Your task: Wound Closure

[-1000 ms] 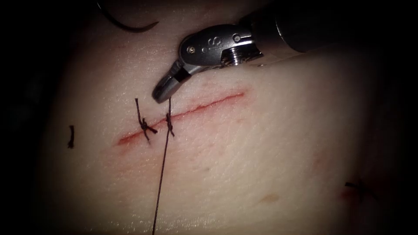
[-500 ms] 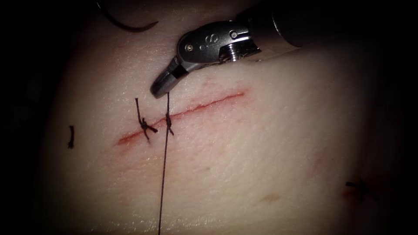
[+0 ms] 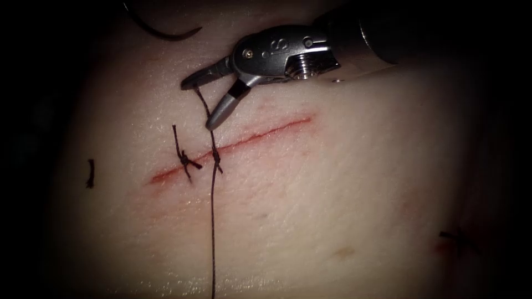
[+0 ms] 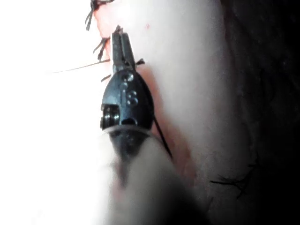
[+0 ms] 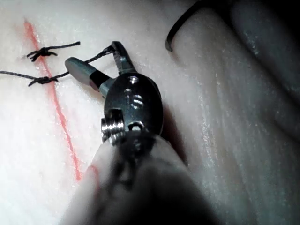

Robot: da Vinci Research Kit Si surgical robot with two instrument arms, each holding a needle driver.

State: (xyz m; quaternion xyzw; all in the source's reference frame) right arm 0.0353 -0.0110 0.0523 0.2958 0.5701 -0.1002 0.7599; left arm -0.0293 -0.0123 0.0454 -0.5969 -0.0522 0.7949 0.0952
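The cut (image 3: pixel 260 134) runs slantwise across the tissue (image 3: pixel 332 194), with two knotted stitches (image 3: pixel 183 159) (image 3: pixel 215 158) near its left end. My right tool (image 3: pixel 198 105) hangs just above the second knot with its jaws open. That knot's short thread end (image 3: pixel 204 102) rises between them and touches the upper jaw's tip. In the right wrist view the right tool (image 5: pixel 93 54) is spread, the thread (image 5: pixel 101 55) at one tip. A long thread (image 3: pixel 213 232) runs straight down from the knot. My left tool (image 4: pixel 119 37) is shut, with thread (image 4: pixel 79 68) leading to its jaws. The curved needle (image 3: pixel 160 34) lies free at the tissue's upper left.
A short cut piece of thread (image 3: pixel 90 173) lies left of the cut. Another old stitch (image 3: pixel 457 237) sits at the lower right, with a faint red mark beside it. The needle (image 5: pixel 180 23) rests beyond the right tool.
My right tool's jaws, shut on the short thread end before, have opened and released it. The long thread has swung slightly to the right at its lower end.
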